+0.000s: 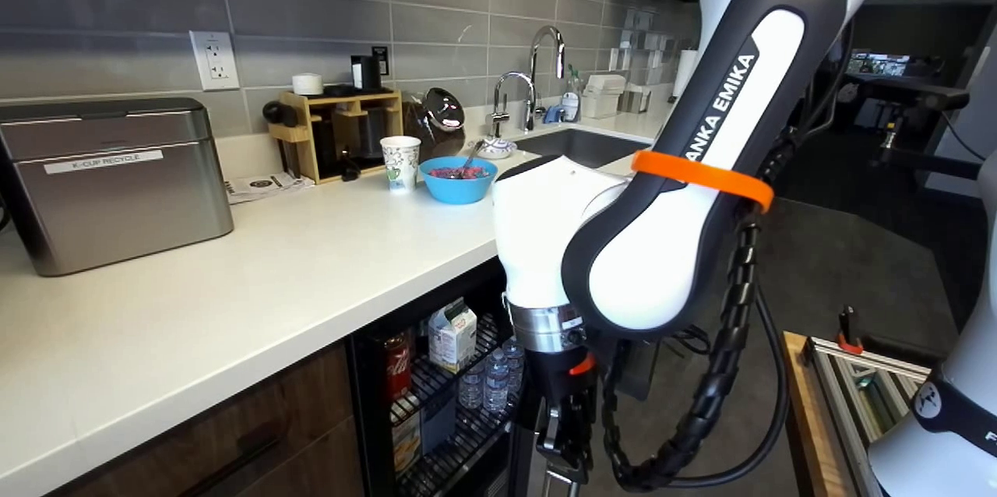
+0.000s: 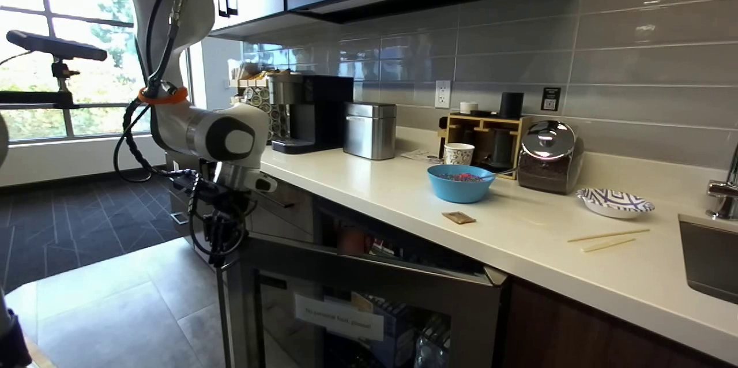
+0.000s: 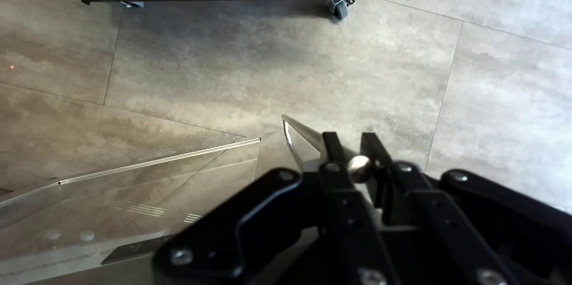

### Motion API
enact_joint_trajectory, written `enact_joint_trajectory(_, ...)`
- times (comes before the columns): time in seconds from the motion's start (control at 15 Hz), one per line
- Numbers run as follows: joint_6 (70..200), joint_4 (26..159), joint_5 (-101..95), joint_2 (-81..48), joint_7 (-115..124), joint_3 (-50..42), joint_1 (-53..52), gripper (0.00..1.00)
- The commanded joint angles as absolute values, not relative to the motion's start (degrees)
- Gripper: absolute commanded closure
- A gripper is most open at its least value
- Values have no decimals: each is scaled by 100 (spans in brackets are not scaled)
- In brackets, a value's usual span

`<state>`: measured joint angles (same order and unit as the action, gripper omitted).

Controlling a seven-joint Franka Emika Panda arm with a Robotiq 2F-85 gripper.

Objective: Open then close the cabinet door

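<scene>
Tool (image 3: 351, 142), black, two-fingered: jaws a narrow gap apart, closed about the upper end of the steel bar handle (image 3: 306, 132); firmness of grip not readable. Cabinet door (image 2: 369, 276), dark glass, steel frame: part-way open, angled out below the table (image 1: 296, 279), free edge at the tool. Interior, in an exterior view: wire shelf (image 1: 467, 441), gable-topped carton (image 1: 452, 335), water bottles (image 1: 496, 382). On table: blue bowl (image 1: 458, 187), paper cup (image 1: 400, 166). Step in hand, by judgement: late opening, or the turn to closing; direction of travel not shown. Next move, as judged: any further pull, then a push on the bar along the door's arc, tool turning with it, until closed.
</scene>
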<state>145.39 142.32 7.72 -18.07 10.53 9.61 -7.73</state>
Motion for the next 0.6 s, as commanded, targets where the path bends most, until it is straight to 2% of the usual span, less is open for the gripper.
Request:
enact_joint_trajectory(0.0,14328,14372,473,-1755,683,899,-835,97)
enact_joint_trajectory(0.53,14367,14965,351,-1438,-238,979,-642,97)
